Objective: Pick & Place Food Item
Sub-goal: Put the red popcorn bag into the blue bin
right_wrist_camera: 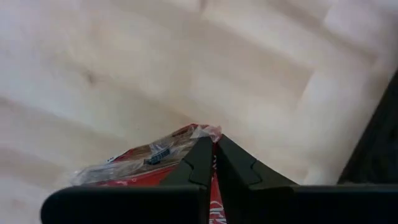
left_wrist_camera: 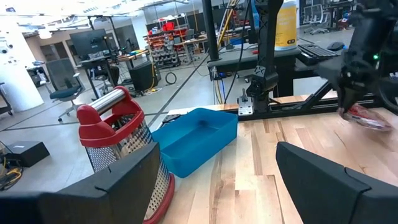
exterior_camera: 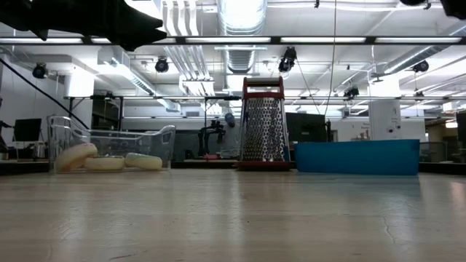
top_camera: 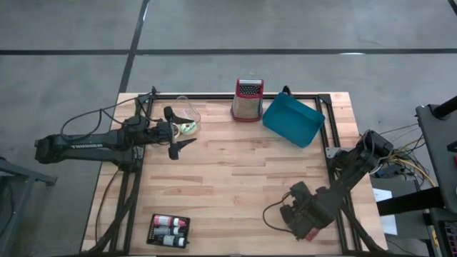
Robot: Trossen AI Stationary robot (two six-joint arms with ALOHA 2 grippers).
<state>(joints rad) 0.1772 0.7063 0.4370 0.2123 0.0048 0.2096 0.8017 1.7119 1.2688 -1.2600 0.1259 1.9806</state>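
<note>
A red, shiny food packet (right_wrist_camera: 140, 165) hangs from my right gripper (right_wrist_camera: 213, 163), which is shut on it over the table's near right part (top_camera: 300, 214); the left wrist view shows the packet (left_wrist_camera: 367, 118) under that gripper. In the high view the arm hides most of the packet. A blue bin (top_camera: 293, 120) stands at the far right beside a red-topped grater (top_camera: 248, 100). My left gripper (left_wrist_camera: 211, 180) waits open and level at the far left (top_camera: 175, 139), next to a clear container (top_camera: 187, 118). My right gripper pinches the packet's crimped end (right_wrist_camera: 208, 134) between its two fingers (right_wrist_camera: 239, 165). The fingers come from above, pointing down. The packet trails off to one side below the fingertips and looks lifted clear of the wooden top.
The clear container (exterior_camera: 109, 149) holds pale round pieces. A black tray (top_camera: 169, 230) with small bottles lies at the near left. A dark frame rail (top_camera: 330, 135) runs along the table's right side. Bare wood (top_camera: 235, 178) lies in the middle between the arms.
</note>
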